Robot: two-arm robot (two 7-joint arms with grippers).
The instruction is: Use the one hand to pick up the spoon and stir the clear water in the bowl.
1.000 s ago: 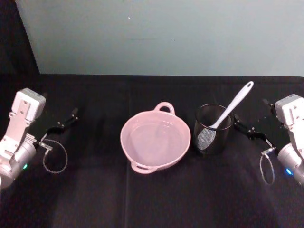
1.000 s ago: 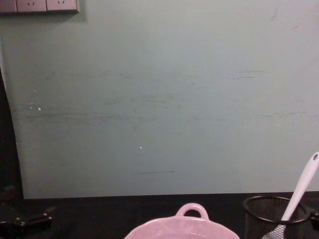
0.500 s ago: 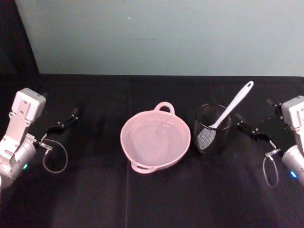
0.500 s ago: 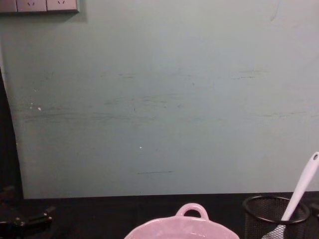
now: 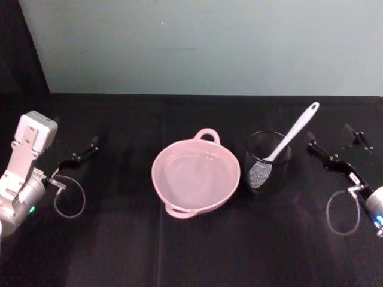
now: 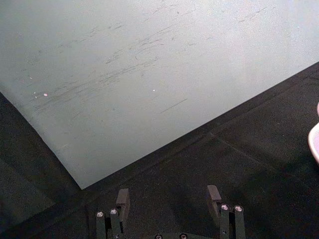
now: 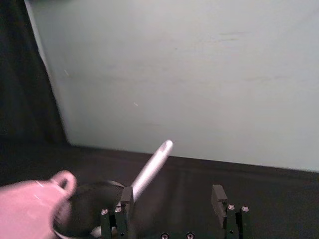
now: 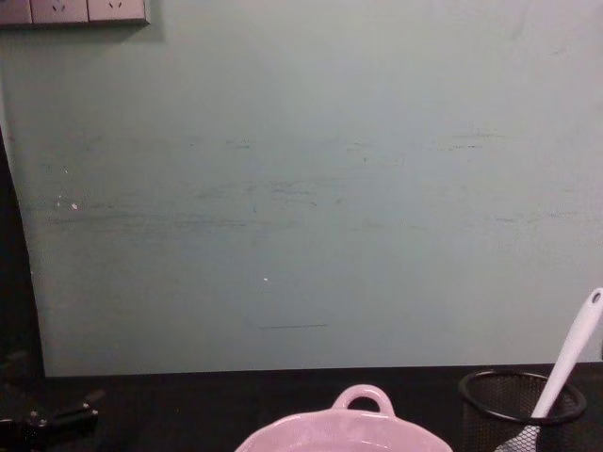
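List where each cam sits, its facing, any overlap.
Head: high, looking down at bowl, spoon in mesh cup; left arm, right arm at edges.
Left wrist: over open left end effector, toward wall and table.
Right wrist: over open right end effector, toward spoon and cup.
Chest: low, facing the wall; bowl rim, cup, left end effector along the bottom.
Shared: spoon in head, chest, right wrist.

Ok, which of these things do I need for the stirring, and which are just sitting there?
For the job: spoon, standing in the mesh cup; pink bowl; right gripper, open, right of the cup.
Just there: mesh cup; left gripper, open, parked far left.
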